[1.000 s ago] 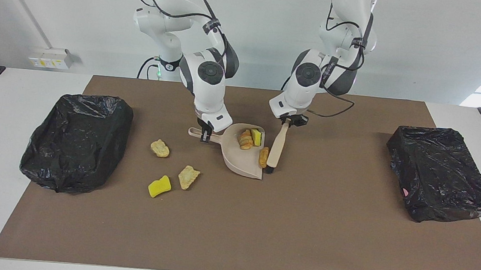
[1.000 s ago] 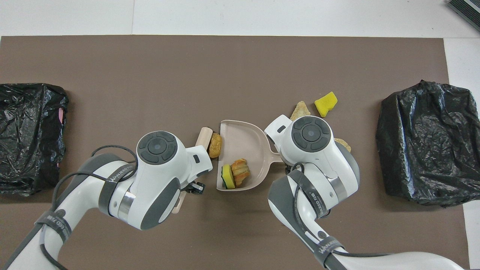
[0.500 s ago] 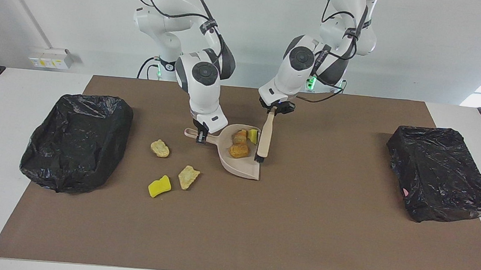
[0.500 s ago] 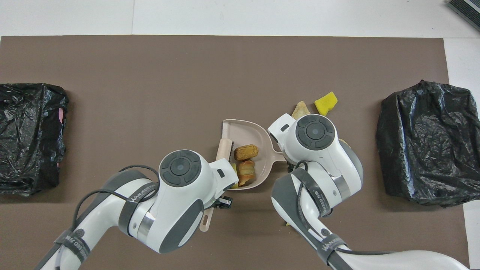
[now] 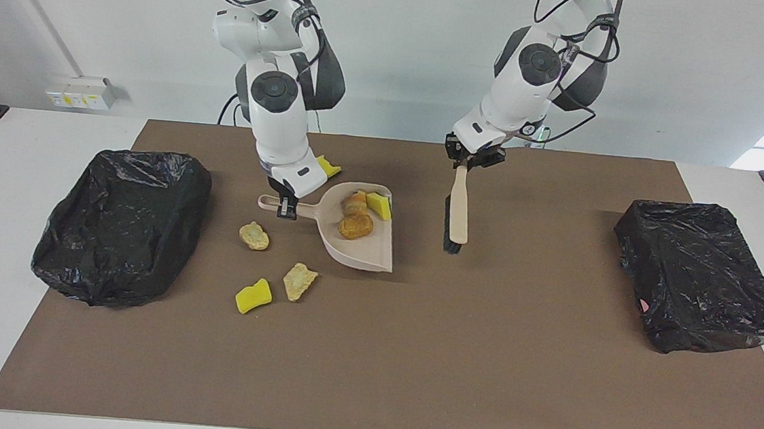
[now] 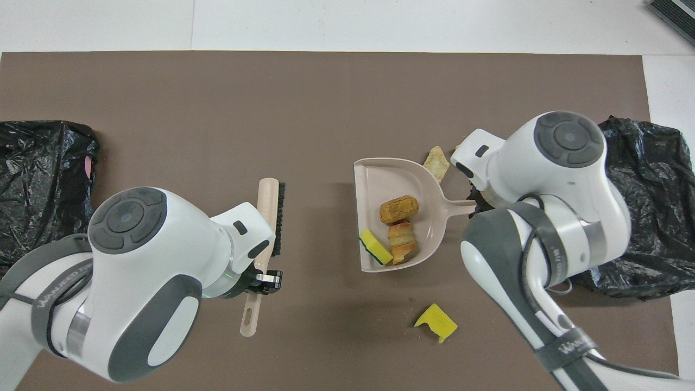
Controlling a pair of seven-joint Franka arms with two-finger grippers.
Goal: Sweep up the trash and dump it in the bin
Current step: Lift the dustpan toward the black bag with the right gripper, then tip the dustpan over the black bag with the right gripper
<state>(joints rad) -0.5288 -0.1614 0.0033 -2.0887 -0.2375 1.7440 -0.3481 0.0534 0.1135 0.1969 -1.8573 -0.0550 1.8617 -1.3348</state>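
Across the white worktop (image 5: 17,165) lies a brown mat (image 5: 411,367) beneath a pale wall, a black bin bag (image 5: 123,225) at my right arm's end and another bag (image 5: 701,275) at my left arm's. My right jaws (image 5: 286,208) are clamped on the dustpan (image 5: 359,240) handle, lifted since a second ago, carrying three trash pieces (image 5: 356,225); four lie on the mat. My left jaws (image 5: 473,162), shut on the brush (image 5: 457,210), have swung it clear of the pan.
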